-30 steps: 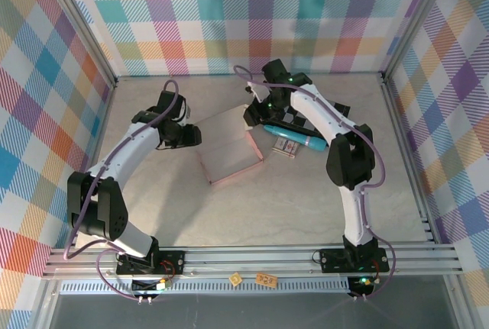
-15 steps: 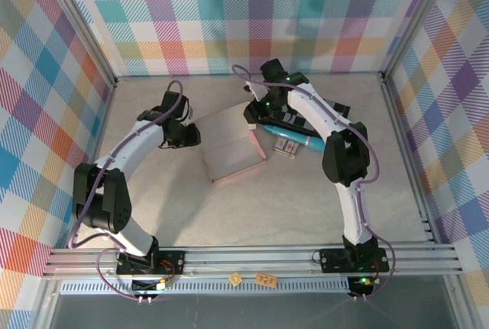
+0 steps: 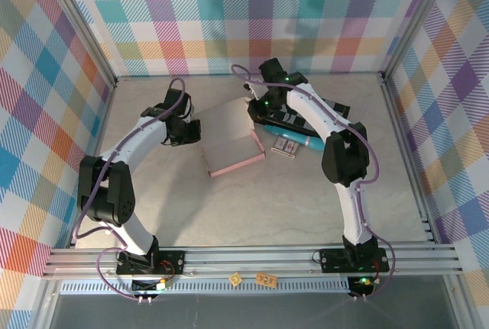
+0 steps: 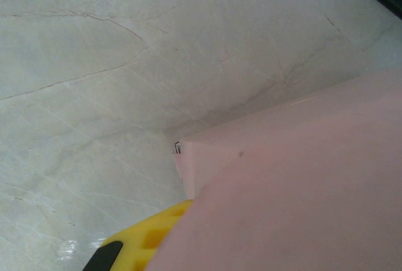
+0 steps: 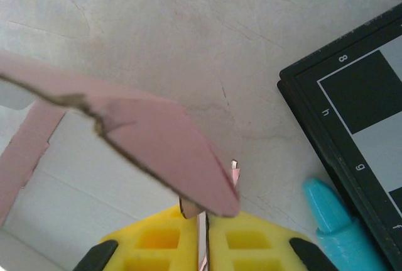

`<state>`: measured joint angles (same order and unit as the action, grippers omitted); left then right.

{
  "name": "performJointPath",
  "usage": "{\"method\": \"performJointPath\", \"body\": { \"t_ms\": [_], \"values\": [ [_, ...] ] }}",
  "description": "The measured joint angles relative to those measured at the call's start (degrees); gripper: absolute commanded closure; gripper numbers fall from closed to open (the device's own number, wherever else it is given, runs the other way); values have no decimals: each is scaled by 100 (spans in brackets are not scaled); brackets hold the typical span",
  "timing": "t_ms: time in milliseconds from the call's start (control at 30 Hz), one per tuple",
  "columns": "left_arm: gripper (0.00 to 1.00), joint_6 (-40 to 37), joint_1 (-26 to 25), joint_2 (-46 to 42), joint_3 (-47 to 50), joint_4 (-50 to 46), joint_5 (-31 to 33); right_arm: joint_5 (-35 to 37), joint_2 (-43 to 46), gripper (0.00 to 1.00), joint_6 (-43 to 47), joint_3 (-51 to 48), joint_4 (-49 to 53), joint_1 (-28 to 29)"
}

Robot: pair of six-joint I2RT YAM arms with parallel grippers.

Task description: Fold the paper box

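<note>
Top external view: the paper box (image 3: 232,143) lies partly formed at centre frame on the desk (image 3: 252,207). It is a dusty-pink carton with a broad panel facing up, and it sits between the two arms.
Left pincer position: the left pincer (image 3: 195,132) is at the box's left edge, touching it.
Left pincer state: closed. In the left wrist view one yellow finger (image 4: 151,241) shows at the bottom edge with the box's pink panel lying over it. Whether card is clamped cannot be told.
Right pincer position: the right pincer (image 3: 253,113) meets the box's upper right corner, just above centre frame.
Right pincer state: closed on the box. In the right wrist view the yellow pads (image 5: 157,241) press together on a thin pink edge at bottom centre. A curved pink flap (image 5: 151,139) with a ragged edge runs from the left of frame down to them.
Checkered board: the black-and-grey board (image 5: 352,101) occupies the right of the right wrist view, flat on the desk.
Pen: a cyan pen (image 5: 336,221) lies just beside the board's near edge, at lower right of that view.
Card pack: a small printed card pack (image 3: 285,147) lies just right of the box, below the pen.
</note>
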<state>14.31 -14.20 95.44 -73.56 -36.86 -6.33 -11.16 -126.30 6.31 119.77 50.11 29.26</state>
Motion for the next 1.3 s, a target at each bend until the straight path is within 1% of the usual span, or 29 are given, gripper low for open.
{"method": "performJointPath", "body": {
  "t_ms": [200,400,767,1067,1167,1300],
  "values": [
    [100,103,0,20,-50,-4,4,361,0,100,-164,2,-87,138],
    [100,236,0,50,-122,-9,4,616,0,100,-380,2,-210,190],
    [100,511,0,385,-802,-245,201,780,13,100,-680,-210,-457,234],
    [100,562,0,573,-846,-251,369,953,133,100,-909,-407,-678,323],
    [100,463,-4,573,-846,-245,391,1012,179,87,-903,-459,-678,315],
    [100,227,-7,573,-846,-210,382,986,302,63,-822,-479,-643,210]
  ]
}}
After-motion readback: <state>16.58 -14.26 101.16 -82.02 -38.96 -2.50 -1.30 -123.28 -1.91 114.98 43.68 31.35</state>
